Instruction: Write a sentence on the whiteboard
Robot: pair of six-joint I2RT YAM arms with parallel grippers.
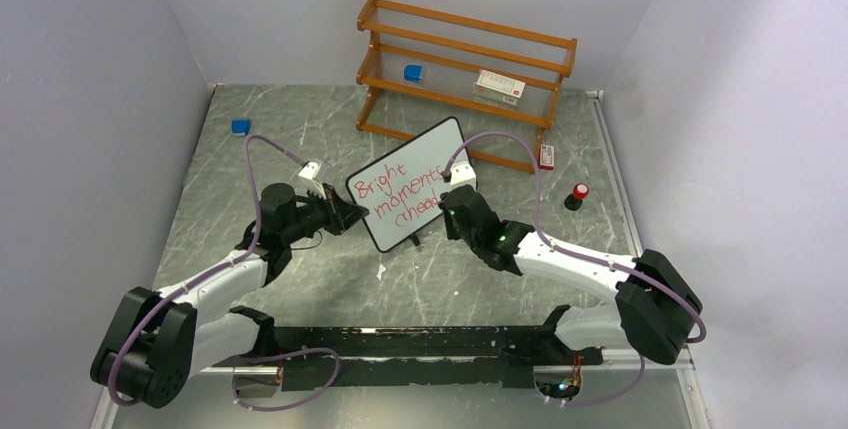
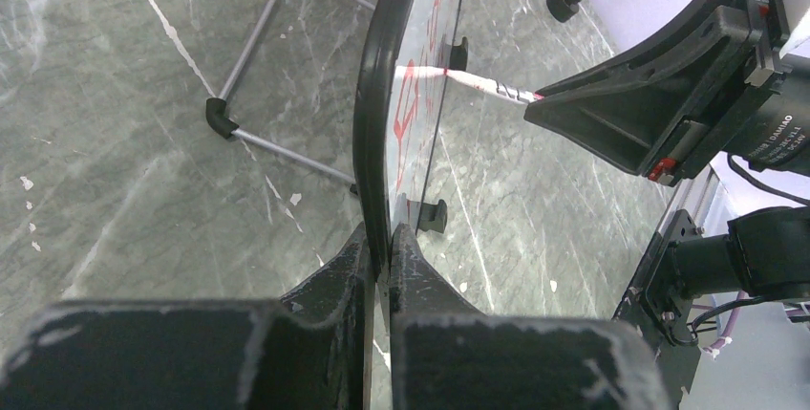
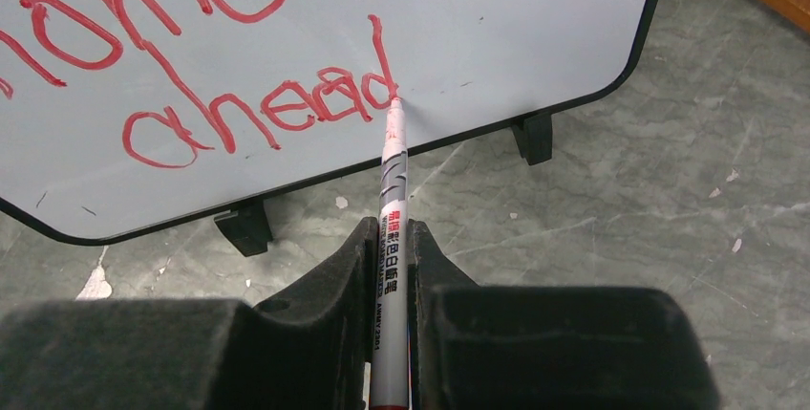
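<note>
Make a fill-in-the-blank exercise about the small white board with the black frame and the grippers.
1. The left gripper clamps the small black-framed whiteboard, whose ink colour is ____.
2. The right gripper is shut on a white marker pen whose tip ____ the board.
3. The writing's last word is ____.
Missing words: red; touches; ahead.

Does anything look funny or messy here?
A little. The whiteboard sits skewed to the wooden shelf, its edge pinched by the left pincer. A small red-and-black piece, maybe a hand stamp, stands alone by the right wall. White flecks dot the table.
</note>
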